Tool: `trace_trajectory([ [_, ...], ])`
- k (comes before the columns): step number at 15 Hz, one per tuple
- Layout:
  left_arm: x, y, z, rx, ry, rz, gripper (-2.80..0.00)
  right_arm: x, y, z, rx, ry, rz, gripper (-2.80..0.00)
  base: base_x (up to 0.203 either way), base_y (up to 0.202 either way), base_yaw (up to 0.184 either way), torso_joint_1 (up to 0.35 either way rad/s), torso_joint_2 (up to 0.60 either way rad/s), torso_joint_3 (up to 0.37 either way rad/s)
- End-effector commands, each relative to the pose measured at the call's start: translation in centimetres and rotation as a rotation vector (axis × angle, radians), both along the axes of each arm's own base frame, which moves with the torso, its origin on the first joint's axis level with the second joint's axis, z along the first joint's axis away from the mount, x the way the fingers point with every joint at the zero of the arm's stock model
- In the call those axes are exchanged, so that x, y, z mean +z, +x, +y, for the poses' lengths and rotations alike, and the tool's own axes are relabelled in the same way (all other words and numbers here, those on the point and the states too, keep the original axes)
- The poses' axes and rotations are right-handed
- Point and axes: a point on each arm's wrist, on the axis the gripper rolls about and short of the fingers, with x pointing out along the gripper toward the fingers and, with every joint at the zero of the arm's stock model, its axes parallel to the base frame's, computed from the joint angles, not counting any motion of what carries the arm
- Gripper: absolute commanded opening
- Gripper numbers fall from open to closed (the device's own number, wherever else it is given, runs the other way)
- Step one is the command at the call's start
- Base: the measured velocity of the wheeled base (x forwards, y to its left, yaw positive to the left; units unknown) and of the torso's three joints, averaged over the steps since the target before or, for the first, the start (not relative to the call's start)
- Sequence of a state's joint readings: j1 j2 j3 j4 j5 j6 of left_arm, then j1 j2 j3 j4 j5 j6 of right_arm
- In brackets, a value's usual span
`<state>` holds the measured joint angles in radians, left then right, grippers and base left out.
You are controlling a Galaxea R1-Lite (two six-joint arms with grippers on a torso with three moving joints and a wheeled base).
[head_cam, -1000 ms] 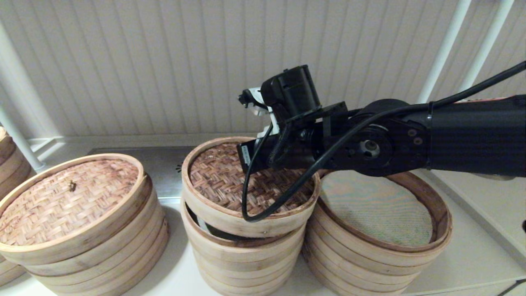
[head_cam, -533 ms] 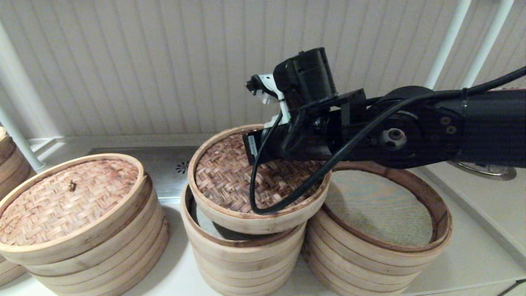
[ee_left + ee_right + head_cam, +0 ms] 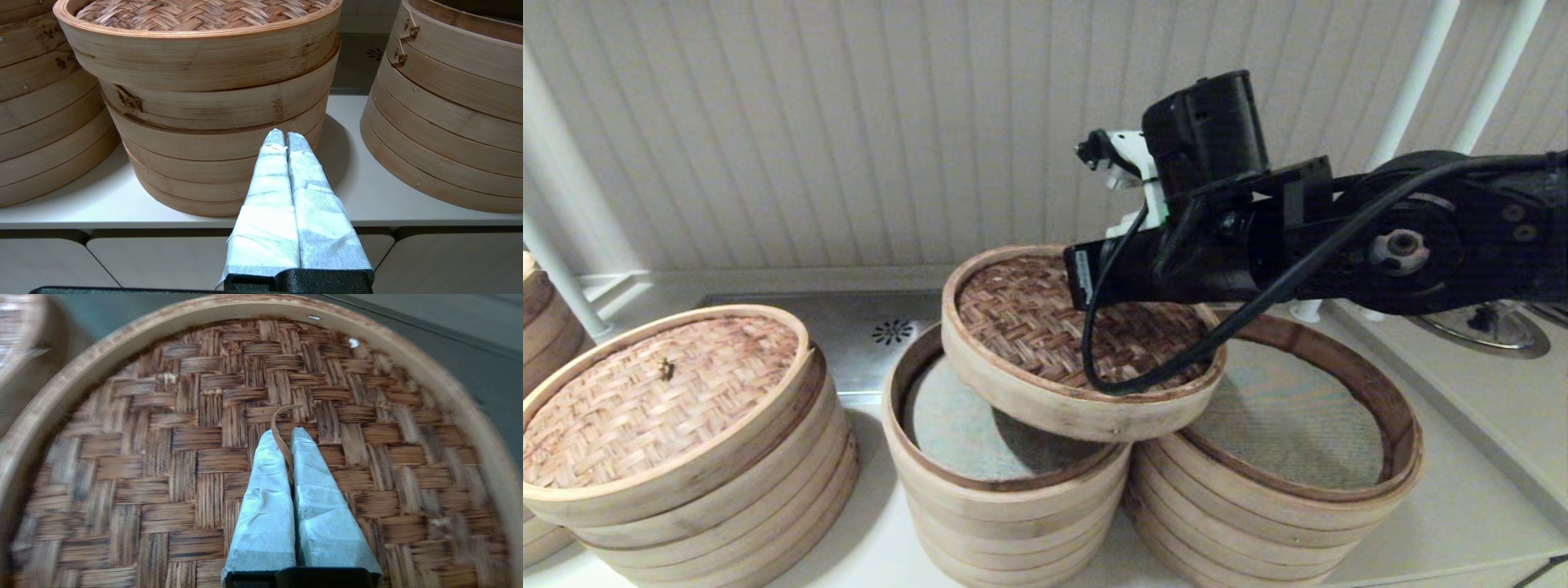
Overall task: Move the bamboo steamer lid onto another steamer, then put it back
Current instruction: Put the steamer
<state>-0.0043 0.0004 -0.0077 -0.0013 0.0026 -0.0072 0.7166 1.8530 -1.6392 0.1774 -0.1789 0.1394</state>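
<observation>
Right hand (image 3: 284,437) is pinching what looks like the lid's (image 3: 1078,343) small loop, carrying it tilted, between the narrow steamer (image 3: 1005,482) and the wider one (image 3: 1339,506). Return step probably; next calls for level centring.

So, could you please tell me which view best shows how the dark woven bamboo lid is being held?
The right wrist view: the right gripper has its jaws pinched on a thin loop at the centre of the dark woven bamboo lid. The head view shows the lid tilted in the air, the grip hidden. The left wrist view misses it.
</observation>
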Motion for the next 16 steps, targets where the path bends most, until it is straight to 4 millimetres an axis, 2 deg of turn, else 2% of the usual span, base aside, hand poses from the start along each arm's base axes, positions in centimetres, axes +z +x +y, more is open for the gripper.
trace_trajectory([
  [1, 0.0, 0.0, 0.0, 0.0, 0.0, -0.001, -2.8, 0.4, -0.5, -2.9, -0.056, -0.002, 0.005, -2.8, 0.0, 0.0, 0.0, 0.0, 0.0, 0.0],
  [3, 0.0, 0.0, 0.0, 0.0, 0.0, -0.001, -2.8, -0.1, -0.3, -5.3, -0.115, -0.016, 0.024, -2.8, 0.0, 0.0, 0.0, 0.0, 0.0, 0.0],
  [7, 0.0, 0.0, 0.0, 0.0, 0.0, 0.0, -2.8, 0.0, -1.3, -9.0, -0.186, -0.012, 0.008, -2.8, 0.0, 0.0, 0.0, 0.0, 0.0, 0.0],
  [16, 0.0, 0.0, 0.0, 0.0, 0.0, -0.001, -2.8, -1.9, -4.3, -14.9, -0.248, 0.008, 0.03, -2.8, 0.0, 0.0, 0.0, 0.0, 0.0, 0.0],
])
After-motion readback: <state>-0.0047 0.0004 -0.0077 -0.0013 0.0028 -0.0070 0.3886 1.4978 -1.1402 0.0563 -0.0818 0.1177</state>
